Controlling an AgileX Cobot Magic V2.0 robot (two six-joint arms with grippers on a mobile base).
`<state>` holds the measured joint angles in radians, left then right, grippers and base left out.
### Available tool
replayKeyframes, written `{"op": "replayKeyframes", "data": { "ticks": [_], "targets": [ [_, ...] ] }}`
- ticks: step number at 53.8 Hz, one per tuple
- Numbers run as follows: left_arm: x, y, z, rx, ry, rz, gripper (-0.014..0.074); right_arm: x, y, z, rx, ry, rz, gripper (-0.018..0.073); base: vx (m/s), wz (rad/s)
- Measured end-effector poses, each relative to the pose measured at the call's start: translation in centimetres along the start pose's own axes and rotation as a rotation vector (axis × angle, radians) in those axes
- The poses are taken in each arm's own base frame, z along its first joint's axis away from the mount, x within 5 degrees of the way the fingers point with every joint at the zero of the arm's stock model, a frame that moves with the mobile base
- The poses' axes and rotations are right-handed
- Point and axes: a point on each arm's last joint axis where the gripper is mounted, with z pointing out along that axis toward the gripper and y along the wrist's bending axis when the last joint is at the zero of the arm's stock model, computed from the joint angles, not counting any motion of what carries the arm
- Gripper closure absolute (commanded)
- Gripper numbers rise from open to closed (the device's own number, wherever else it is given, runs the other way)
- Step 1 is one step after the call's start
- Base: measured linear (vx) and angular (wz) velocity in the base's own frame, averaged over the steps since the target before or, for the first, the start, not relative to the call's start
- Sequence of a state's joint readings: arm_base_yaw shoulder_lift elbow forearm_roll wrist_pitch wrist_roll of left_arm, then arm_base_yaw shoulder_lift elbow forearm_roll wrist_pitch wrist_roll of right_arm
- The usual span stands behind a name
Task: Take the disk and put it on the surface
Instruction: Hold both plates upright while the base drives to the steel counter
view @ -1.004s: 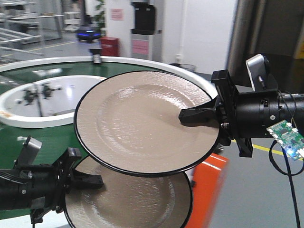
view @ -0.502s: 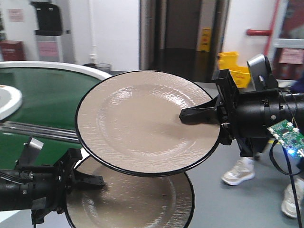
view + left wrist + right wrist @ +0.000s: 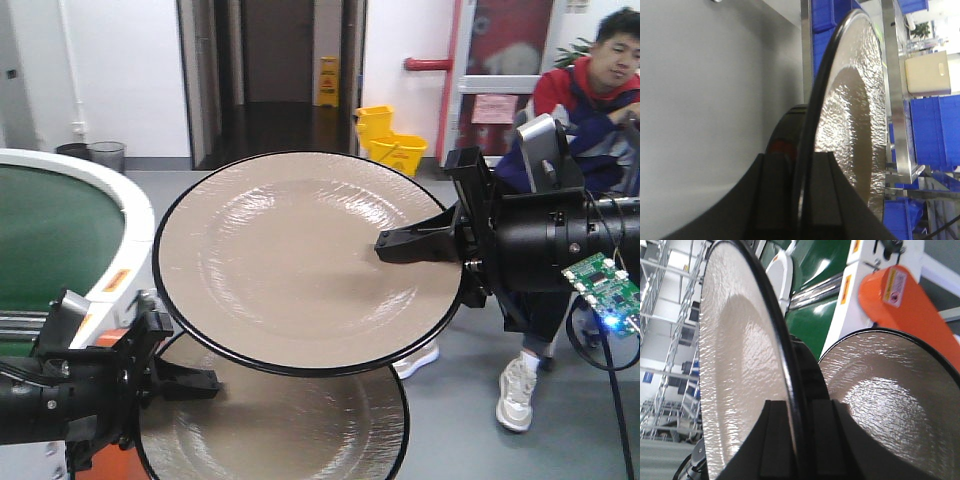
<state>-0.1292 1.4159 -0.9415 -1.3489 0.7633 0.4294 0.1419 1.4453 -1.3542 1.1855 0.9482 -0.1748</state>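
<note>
- The right gripper point(image 3: 398, 244) is clamping the near rim of the upper plate point(image 3: 290, 260), one finger lying on top and one underneath
- This plate is hanging in the air, spreading roughly flat out from the fingertips
- The left gripper point(image 3: 195, 382) is pinching the near rim of the lower plate point(image 3: 290, 430), which is lying just below the upper one and partly covered by it
- In both wrist views the fingers are closing on a black plate edge with only a narrow slot between them
- A green conveyor point(image 3: 50, 230) is curving away beyond the left gripper
</note>
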Motion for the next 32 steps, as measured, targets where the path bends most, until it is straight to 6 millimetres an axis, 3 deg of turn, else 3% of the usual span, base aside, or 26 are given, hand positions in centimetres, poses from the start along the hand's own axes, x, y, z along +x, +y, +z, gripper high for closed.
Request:
{"op": "replayKeyframes", "data": {
  "ticks": [32],
  "targets": [
    [0.0,0.0,0.0,0.0,0.0,0.0,0.0598,0.0,0.0,0.0,0.0,0.0,0.0,0.0567,0.24,-0.26]
  ]
}}
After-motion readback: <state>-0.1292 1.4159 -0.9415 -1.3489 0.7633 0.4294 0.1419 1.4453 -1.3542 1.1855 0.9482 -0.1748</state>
